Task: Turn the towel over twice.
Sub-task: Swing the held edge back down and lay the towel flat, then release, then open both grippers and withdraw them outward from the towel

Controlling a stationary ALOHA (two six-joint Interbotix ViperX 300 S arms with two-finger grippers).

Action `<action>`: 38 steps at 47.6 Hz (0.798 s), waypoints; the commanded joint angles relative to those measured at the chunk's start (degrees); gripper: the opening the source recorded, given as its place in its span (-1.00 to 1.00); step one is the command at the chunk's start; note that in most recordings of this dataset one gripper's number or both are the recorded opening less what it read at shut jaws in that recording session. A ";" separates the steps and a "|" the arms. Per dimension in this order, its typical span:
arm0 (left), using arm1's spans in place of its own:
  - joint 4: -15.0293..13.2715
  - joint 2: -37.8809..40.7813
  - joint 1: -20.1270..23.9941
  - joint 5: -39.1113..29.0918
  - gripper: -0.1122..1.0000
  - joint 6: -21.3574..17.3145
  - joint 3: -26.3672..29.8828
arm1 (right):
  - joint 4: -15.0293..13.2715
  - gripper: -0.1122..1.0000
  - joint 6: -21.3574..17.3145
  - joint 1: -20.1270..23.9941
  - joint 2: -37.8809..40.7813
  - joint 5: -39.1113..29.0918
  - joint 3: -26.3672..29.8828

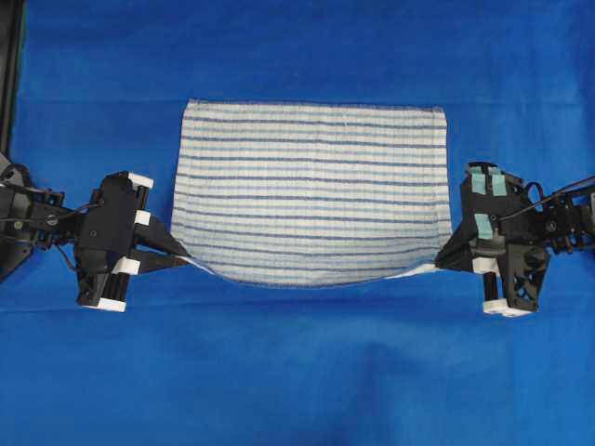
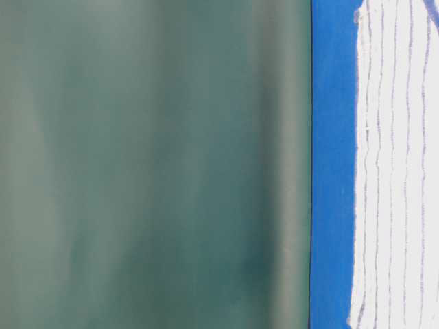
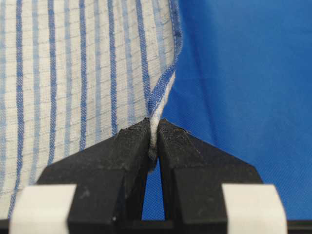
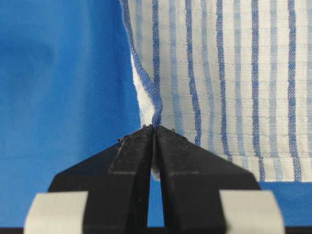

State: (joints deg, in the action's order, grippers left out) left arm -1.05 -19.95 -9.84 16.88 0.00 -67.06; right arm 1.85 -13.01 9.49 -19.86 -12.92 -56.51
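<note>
On the left we see the left gripper [image 1: 183,256], its matte black fingers [image 3: 124,146] pinched tight on the towel's near-left hemmed corner. The towel [image 1: 311,190] is a woven white rectangle with thin dark and pale blue stripes and a faint check, lying mid-table on the smooth blue table covering [image 1: 297,372], its near edge sagging in a curve. The right gripper [image 1: 441,263] clamps the near-right corner likewise.
</note>
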 commanded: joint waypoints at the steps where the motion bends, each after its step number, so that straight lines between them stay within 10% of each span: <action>1: -0.09 0.09 -0.09 -0.53 -0.74 -0.09 1.23 | -0.09 -0.71 0.09 0.26 0.70 0.18 0.70; 13: -0.09 1.76 -0.18 -5.62 -0.72 0.18 2.99 | 0.26 -0.66 -0.70 0.26 4.22 0.26 1.58; 23: 0.00 1.23 -0.18 -7.12 0.13 1.05 3.96 | 0.00 0.33 -0.70 0.26 3.87 0.35 1.67; 29: 0.00 -0.26 -0.18 -8.00 0.73 0.70 4.48 | -0.26 0.26 -0.70 0.26 2.46 0.18 2.02; 38: 0.00 -4.22 0.44 -8.53 0.66 0.26 4.92 | -2.46 0.24 -0.44 0.00 -2.72 0.62 2.02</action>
State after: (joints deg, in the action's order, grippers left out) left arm -1.14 -21.88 -9.84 8.17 0.35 -63.46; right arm 0.26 -13.54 9.49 -19.69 -12.92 -55.63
